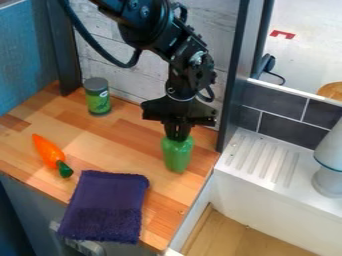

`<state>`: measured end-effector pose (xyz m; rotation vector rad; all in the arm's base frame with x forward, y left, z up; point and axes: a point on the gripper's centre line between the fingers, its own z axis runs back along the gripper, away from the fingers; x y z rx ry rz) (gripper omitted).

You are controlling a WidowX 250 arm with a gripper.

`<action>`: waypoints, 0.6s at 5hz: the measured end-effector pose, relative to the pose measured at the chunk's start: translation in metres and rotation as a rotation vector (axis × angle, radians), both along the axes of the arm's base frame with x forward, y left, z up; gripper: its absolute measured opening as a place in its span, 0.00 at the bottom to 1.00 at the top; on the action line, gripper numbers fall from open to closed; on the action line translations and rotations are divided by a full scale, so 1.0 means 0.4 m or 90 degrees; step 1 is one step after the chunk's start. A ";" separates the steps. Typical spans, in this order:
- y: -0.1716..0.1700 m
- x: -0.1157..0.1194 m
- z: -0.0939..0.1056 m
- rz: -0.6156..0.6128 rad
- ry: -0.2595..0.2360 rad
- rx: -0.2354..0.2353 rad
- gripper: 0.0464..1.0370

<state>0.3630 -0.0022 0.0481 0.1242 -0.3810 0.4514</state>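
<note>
Green, rounded object [178, 156] stands upright below the jaws, its top clamped between them

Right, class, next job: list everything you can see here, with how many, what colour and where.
green toy: one, green, on the counter below the gripper
carrot: one, orange with a dark green end, counter's left side
can: one, green with a grey lid, back left
cloth: one, dark purple, front edge
counter: one, light brown wood, left and centre
ribbed ledge: one, white, right
container: one, whitish, at the right edge
tiles: several, dark grey, behind the ledge
red mark: one, upper right
arm: one, black, from the top
gripper: one, black, at the green toy's top
</note>
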 end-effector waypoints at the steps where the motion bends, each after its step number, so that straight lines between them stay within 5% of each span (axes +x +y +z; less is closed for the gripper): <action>1: 0.003 0.000 -0.010 0.002 0.003 0.007 0.07; 2: 0.006 0.000 -0.010 0.008 0.001 0.008 0.11; 3: 0.008 -0.020 0.017 0.021 0.009 0.001 0.34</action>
